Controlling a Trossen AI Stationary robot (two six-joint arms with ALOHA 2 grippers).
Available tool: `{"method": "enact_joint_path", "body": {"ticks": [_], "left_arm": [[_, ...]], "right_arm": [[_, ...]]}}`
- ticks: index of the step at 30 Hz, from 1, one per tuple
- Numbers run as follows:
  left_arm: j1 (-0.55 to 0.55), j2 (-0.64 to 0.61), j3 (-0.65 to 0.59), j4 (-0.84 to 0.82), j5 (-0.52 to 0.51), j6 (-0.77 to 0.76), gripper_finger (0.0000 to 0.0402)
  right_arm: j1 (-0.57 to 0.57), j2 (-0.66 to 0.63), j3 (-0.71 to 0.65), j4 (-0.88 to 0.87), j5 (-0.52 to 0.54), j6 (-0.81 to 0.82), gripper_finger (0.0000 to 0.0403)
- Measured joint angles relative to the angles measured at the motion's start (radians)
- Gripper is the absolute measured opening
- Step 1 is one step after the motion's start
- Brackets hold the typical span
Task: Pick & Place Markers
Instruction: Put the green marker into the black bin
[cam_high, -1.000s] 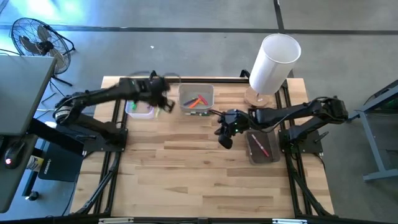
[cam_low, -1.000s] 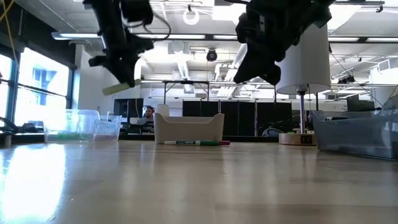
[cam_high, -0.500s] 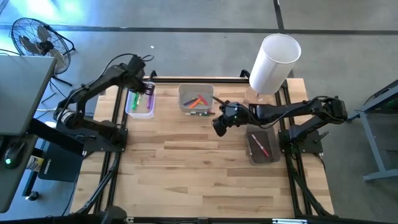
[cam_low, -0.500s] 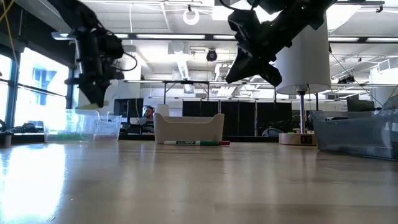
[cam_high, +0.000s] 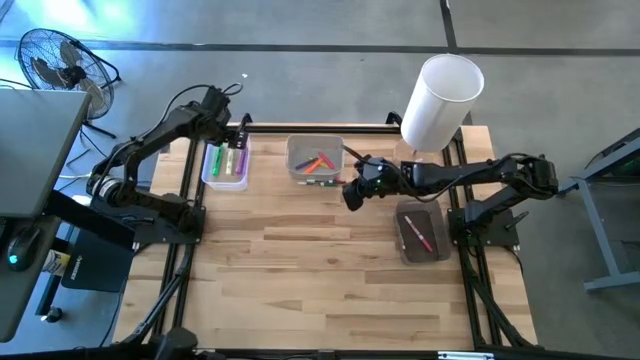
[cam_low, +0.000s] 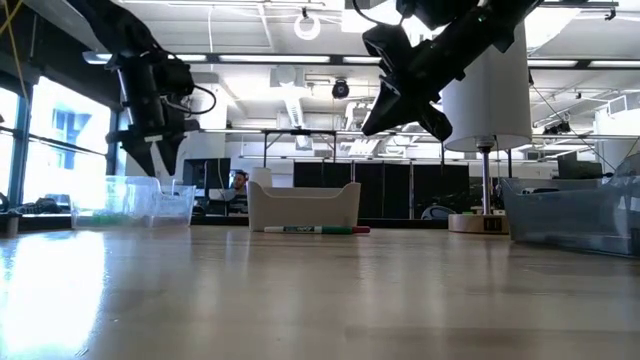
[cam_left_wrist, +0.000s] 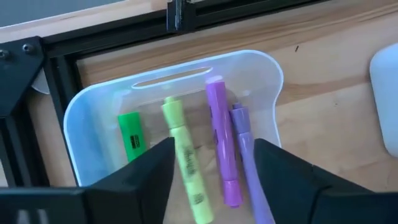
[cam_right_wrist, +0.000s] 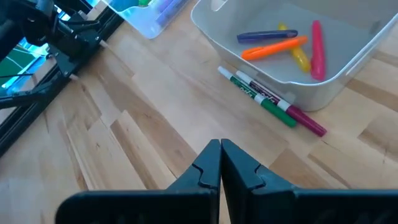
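left gripper (cam_left_wrist: 211, 162) hung released over the clear bin (cam_left_wrist: 267, 81) upper left; right gripper (cam_right_wrist: 221, 163) was clenched empty near centre.

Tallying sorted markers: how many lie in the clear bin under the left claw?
4 in the clear plastic bin: green highlighter, yellow-green highlighter, purple highlighter, lilac marker. Claw fingers may hide more.

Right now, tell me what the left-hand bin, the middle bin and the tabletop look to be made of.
Left bin: likely thin clear plastic, glossy; the wood shows through its walls. Middle bin: probably opaque white plastic, matte, with smooth moulded rounded corners. Tabletop: wood, seemingly butcher-block, with visible grain and joined strips.
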Motion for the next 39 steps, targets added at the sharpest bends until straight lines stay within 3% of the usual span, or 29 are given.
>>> {"method": "enact_joint_path", "body": {"ticks": [4,8,13,15,17,22,25,28,33,39], "left_arm": [[0.000,-0.009,0.031,-0.018,0.010,-0.005,0.0222],[-0.022,-0.065,0.067,-0.045,0.023,-0.040,0.0190],[-0.170,-0.155,0.081,-0.043,0.027,-0.112,0.0089],[-0.257,-0.186,0.081,-0.042,0.027,-0.120,0.0036],[-0.365,-0.198,0.081,-0.042,0.025,-0.148,0.0011],[-0.681,-0.189,0.078,-0.038,-0.032,-0.298,0.0023],[-0.856,-0.140,0.066,-0.024,-0.109,-0.414,0.0008],[-0.987,-0.082,0.066,0.014,-0.126,-0.438,0.0004],[-1.121,0.015,0.066,0.048,-0.123,-0.474,0.0002],[-1.235,0.072,0.041,0.108,-0.133,-0.511,0.0001]], "right_arm": [[0.001,0.000,0.000,0.000,-0.005,-0.018,0.0000],[0.001,0.000,0.000,-0.001,-0.022,-0.041,0.0000],[0.001,0.000,0.000,-0.002,-0.020,-0.154,0.0000],[0.001,0.000,0.000,-0.002,-0.020,-0.222,0.0001],[0.001,0.000,0.000,-0.002,-0.023,-0.251,0.0001],[0.001,0.000,0.000,-0.005,-0.031,-0.316,0.0001],[0.001,0.000,0.000,-0.006,-0.082,-0.364,0.0001],[0.001,0.000,0.000,-0.007,-0.129,-0.419,0.0001],[0.012,0.000,0.000,-0.010,-0.153,-0.511,0.0000],[0.043,-0.001,0.000,-0.011,-0.140,-0.490,0.0000]]}}
